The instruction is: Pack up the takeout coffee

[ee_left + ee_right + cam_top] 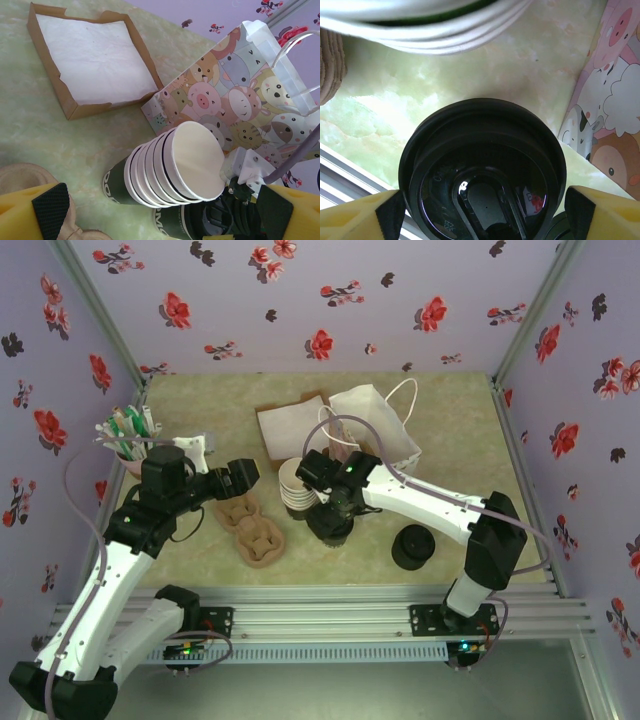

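The coffee (330,530) stands upright near the middle of the table, just at 4 o'clock of the stack (295,485) of lidless cups. The bag (375,425) is at 1 o'clock of it, the carrier (250,530) at 9 o'clock and the lid pile (412,547) well apart at 4 o'clock. The right gripper (485,215) hangs directly over it. In the wrist view its black lid (482,170) sits between the two pads (390,215), one at 9 o'clock of the rim and one at 3 o'clock. The jaws are set wide, about the width of the lid, and each pad lies right at the rim. I cannot tell whether they press on it or merely stand beside it, so I cannot say the cup is held. The left gripper (243,477) is spread fully, holds nothing and hovers at 9 o'clock of the stack. The cup should handle as a light thing with soft paper walls that dent under a hard squeeze. Whether it holds liquid is hidden, so it is best treated as full and kept upright. The lid is glossy, probably slick, and could pop off if lifted by its edge alone. The stiffest hold looks to be across the rolled rim just under the lid, squeezed gently.
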Robot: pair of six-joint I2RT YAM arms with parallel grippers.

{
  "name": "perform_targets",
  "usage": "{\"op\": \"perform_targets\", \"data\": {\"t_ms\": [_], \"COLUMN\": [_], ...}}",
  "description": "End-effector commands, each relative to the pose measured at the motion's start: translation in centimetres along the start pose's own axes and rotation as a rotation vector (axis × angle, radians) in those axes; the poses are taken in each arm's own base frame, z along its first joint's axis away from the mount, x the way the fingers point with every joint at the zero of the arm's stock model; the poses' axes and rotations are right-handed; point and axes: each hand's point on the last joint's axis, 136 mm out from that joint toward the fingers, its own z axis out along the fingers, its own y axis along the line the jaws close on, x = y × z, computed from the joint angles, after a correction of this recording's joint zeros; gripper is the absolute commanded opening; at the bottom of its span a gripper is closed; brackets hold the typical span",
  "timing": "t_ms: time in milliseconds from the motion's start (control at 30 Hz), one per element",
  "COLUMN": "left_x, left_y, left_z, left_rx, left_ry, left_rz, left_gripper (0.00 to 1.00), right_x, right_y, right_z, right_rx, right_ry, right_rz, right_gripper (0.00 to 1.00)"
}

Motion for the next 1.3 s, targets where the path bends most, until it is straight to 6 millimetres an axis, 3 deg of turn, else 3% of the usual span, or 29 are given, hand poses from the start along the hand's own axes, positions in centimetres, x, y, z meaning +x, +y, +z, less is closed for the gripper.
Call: {"op": "perform_targets", "data": {"t_ms": [0, 800, 1267], "left_x": [0.1, 0.3, 0.2], "left_y": [-0.3, -0.2, -0.3], "left_z": [0.1, 0.0, -0.2], "left_rx": [0.021, 0.02, 0.021], "left_ry": [0.0, 0.0, -0.003], "left_rz": [-0.003, 0.0, -0.002], "left_gripper": [0.99, 0.99, 0.99], "right_x": [0.3, 0.1, 0.4], "right_y": [-0.3, 0.7, 0.3], "right_z": [-0.5, 1.2, 0.5], "right_rx": [0.025, -0.016, -0.007], "right_ry": [-0.003, 0.023, -0.004], "right_rz": [-0.002, -0.013, 0.001], "right_gripper": [0.87, 0.82, 0.83]}}
